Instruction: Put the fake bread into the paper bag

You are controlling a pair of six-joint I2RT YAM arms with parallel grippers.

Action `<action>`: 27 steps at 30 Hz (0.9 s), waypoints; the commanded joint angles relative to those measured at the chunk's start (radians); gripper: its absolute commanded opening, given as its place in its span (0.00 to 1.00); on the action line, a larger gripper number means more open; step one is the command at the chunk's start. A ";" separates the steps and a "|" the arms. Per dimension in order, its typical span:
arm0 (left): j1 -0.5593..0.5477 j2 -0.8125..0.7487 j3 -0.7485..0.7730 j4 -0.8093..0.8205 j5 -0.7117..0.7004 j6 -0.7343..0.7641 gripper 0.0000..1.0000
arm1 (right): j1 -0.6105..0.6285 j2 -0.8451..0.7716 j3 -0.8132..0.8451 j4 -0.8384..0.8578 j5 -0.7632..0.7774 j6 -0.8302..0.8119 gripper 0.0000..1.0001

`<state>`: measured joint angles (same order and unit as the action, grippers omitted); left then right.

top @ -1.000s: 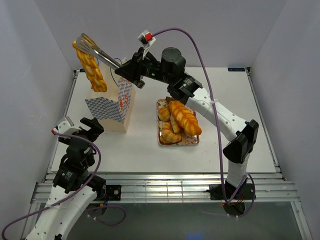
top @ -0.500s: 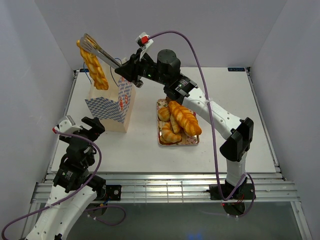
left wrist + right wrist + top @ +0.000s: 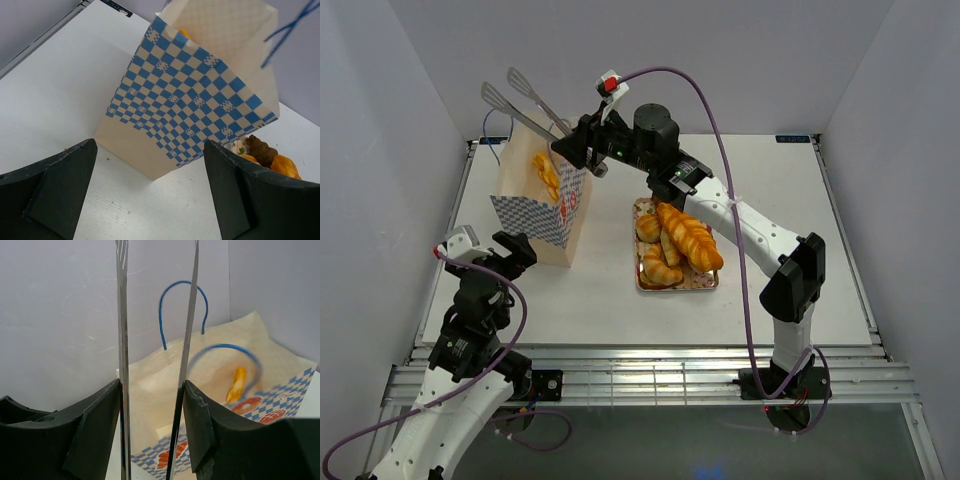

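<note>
over the far-left part of the table, seen from the top view, the right gripper hangs just past the paper bag, its fingers pressed against the outer sides of a pair of metal tongs. the tongs point toward 10 o'clock and their two blades stand partly spread, clearly apart at the tips, with nothing between them. one twisted golden loaf sits in the open mouth of the bag, below the blades and not touching them (in the right wrist view it is a blurred orange streak against the tan lining). the bag stands upright, its thin blue cord handles sticking up.

at 3 o'clock from the bag, near but apart from it, a patterned tray holds the rest of the bread: a long twisted loaf on top of smaller rolls, and a dark brown piece at the back edge.

at 7 o'clock from the bag the left gripper faces its checkered side, fingers wide apart and holding nothing, well above the table without touching the bag.
</note>
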<state>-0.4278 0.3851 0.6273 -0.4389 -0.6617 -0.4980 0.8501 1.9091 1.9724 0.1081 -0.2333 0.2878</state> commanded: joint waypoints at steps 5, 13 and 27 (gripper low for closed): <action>-0.002 0.006 -0.006 0.017 0.022 0.016 0.98 | -0.009 -0.038 0.025 0.070 0.015 0.010 0.57; -0.002 0.001 -0.006 0.016 0.016 0.018 0.98 | -0.014 -0.125 0.010 0.028 0.041 0.002 0.57; -0.002 -0.006 -0.006 0.012 0.008 0.013 0.98 | -0.146 -0.506 -0.366 -0.082 0.222 0.063 0.56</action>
<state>-0.4278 0.3843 0.6273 -0.4335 -0.6502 -0.4934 0.7246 1.4883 1.6848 0.0048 -0.0635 0.3367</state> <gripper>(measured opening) 0.979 0.558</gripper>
